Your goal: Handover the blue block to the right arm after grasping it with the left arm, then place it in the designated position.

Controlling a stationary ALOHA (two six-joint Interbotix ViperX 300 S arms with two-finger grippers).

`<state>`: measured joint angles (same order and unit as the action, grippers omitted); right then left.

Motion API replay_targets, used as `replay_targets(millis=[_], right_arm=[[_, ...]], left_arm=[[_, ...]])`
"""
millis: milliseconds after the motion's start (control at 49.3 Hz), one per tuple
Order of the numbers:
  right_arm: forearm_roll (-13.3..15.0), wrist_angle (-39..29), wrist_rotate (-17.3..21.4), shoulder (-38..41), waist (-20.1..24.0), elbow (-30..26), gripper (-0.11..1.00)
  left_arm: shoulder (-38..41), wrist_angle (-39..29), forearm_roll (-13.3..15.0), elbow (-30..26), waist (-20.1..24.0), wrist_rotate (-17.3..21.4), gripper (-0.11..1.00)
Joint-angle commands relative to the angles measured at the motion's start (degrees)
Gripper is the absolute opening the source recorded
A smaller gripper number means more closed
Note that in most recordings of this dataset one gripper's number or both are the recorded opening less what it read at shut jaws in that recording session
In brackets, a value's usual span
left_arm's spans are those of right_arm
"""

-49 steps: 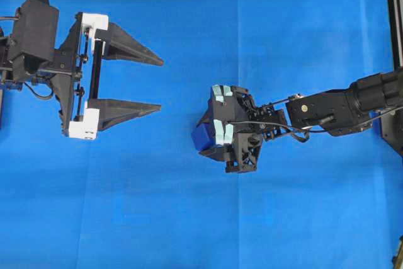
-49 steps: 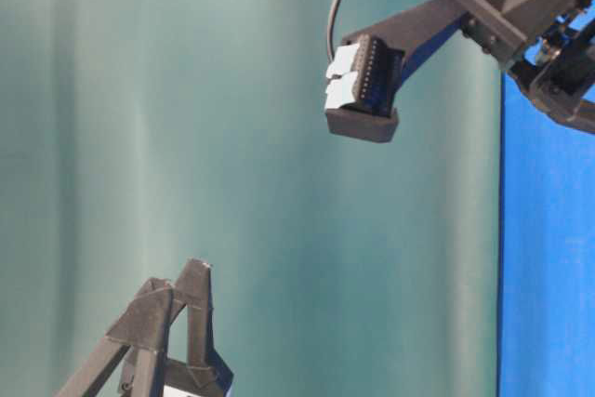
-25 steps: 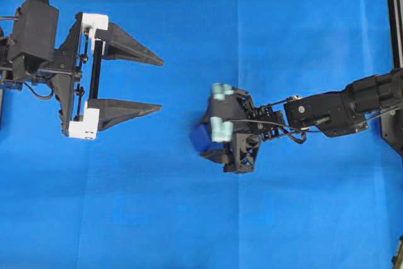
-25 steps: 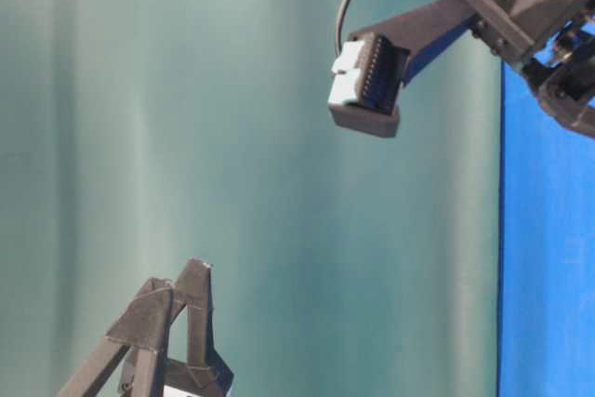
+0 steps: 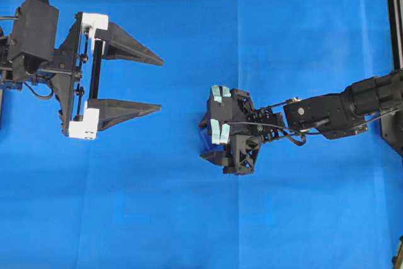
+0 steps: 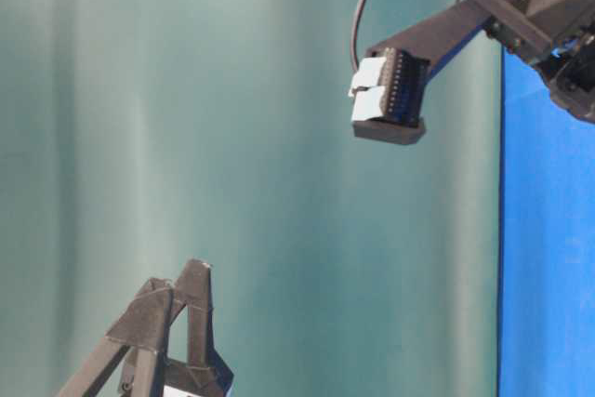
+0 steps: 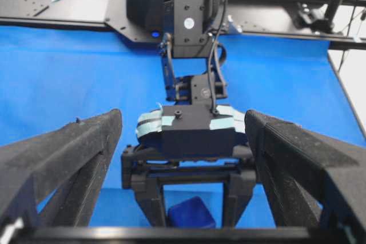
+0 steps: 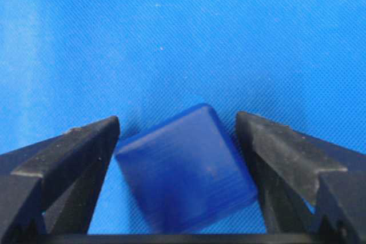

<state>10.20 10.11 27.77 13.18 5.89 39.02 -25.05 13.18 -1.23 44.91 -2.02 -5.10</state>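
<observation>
One small dark-blue cube, the blue block (image 8: 186,167), lay on the blue cloth (image 5: 189,218) near the centre of the overhead frame, its edges rounded, its faces smooth and deeper in tone than the fabric beneath. It sat turned at an angle between the two black fingers (image 8: 63,152) of the right gripper (image 5: 211,135), whose jaws stood spread to either side; a thin strip of cloth showed between the block and the finger on the right of the frame, while on the left a corner sat very close to the other finger and contact could not be told.

The right wrist view alone showed that gap and the block's full top face. From overhead only a sliver of the block (image 5: 204,138) peeked out beside the gripper body, which carried pale tape strips (image 5: 217,92). The left wrist view caught the block (image 7: 191,212) from the opposite side, low in the frame beneath the right arm's (image 7: 194,130) downward-pointing head. The table-level view showed no block, only part of the right arm at upper right and finger tips (image 6: 191,295) at lower left.

At the left of the overhead frame the left gripper (image 5: 157,85) hung with its two fingers on white brackets (image 5: 93,22) spread wide and empty, well apart from the block.

Counted: one block, two arms, two fingers apiece.
</observation>
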Motion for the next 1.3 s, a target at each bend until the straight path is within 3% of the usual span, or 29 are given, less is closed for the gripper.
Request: replay_targets(millis=[0,304,994,1278], right_arm=[[0.0,-1.1,-0.2,-3.6,0.5,-1.0,0.87],[0.4,-10.8,-0.8,-14.2,0.9,-1.1,0.87],[5.8,-30.8,-0.9,-38.0,0.9,-2.7,0.86],[7.6,-33.7,-0.7,-43.2,0.8,-2.4,0.86]], left_arm=[[-0.9,0.5,0.1,-1.1,0.0,0.1,0.93],[-0.8,0.5,0.0,-1.1,0.0,0.1,0.93],[-0.9,0.5,0.0,-1.2,0.0,0.1,0.93],[-0.9,0.5,0.0,-1.3,0.0,0.0,0.93]])
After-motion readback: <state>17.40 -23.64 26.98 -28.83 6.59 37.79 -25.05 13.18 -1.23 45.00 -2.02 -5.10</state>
